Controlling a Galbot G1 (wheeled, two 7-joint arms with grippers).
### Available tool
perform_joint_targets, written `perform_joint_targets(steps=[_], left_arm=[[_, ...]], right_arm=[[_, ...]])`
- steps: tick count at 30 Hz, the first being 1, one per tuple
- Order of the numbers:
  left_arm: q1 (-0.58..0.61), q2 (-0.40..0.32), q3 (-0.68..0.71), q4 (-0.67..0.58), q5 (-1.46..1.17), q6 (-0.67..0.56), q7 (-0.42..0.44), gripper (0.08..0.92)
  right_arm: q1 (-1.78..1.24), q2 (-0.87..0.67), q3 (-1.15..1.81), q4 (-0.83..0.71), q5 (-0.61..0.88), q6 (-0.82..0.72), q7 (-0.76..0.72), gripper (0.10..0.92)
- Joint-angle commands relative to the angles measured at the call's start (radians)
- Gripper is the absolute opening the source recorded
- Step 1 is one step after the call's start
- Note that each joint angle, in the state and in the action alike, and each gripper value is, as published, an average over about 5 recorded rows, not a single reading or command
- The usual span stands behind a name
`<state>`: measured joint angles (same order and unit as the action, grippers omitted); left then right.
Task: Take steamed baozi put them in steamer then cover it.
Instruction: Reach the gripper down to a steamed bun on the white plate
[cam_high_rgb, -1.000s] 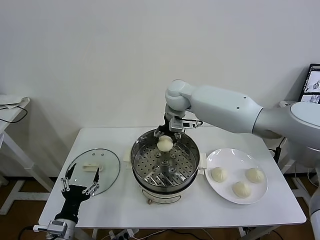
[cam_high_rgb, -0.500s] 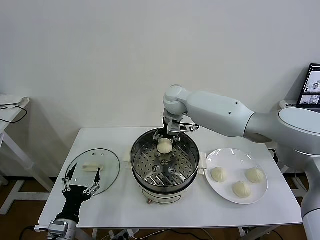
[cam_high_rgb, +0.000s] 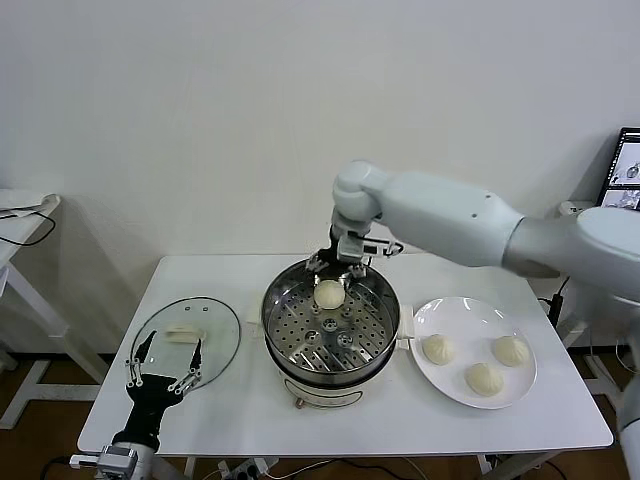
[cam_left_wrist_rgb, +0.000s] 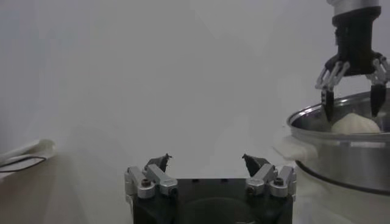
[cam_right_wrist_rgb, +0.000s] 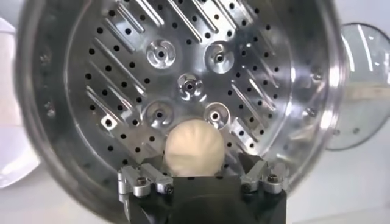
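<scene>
The steamer (cam_high_rgb: 272, 330) stands mid-table, uncovered, its perforated tray (cam_right_wrist_rgb: 189, 85) bare except for one baozi (cam_high_rgb: 329, 293) resting toward the back. My right gripper (cam_high_rgb: 338, 272) hovers just above that baozi (cam_right_wrist_rgb: 194, 149) with its fingers spread open to either side of it. Three more baozi (cam_high_rgb: 437, 348) (cam_high_rgb: 510, 350) (cam_high_rgb: 484, 378) lie on the white plate (cam_high_rgb: 465, 318) to the right. The glass cover (cam_high_rgb: 215, 325) lies flat on the table left of the steamer. My left gripper (cam_high_rgb: 160, 376) is open and empty, raised well above the table at the front left, just in front of the cover.
The steamer's wall (cam_left_wrist_rgb: 341, 152) and my right gripper (cam_left_wrist_rgb: 352, 97) show far off in the left wrist view. A side table with cables (cam_high_rgb: 20, 215) stands at the far left. A screen (cam_high_rgb: 625, 170) is at the far right.
My right gripper lowered the baozi onto the tray at the back of the steamer, opened its fingers and rose slightly. The left arm has barely moved.
</scene>
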<state>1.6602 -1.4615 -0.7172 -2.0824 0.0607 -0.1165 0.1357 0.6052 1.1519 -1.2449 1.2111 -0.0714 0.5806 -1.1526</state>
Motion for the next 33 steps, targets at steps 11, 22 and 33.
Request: perform_joint_targets(steps=[11,22,33], left_arm=[[0.035,-0.008,0.038,-0.030,0.045,-0.017,-0.005,0.823],[0.035,-0.025,0.064,-0.027,0.071,-0.024,-0.012,0.823],[0.036,-0.028,0.063,-0.027,0.073,-0.024,-0.013,0.823]], right_arm=[[0.118,-0.597,-0.138,0.249,0.366,-0.625,-0.072,0.823],[-0.382,-0.632,0.270,0.124,0.214,-0.770,-0.031,0.823],[-0.595,-0.542,0.420,0.016,0.116,-0.729,0.020,0.823]])
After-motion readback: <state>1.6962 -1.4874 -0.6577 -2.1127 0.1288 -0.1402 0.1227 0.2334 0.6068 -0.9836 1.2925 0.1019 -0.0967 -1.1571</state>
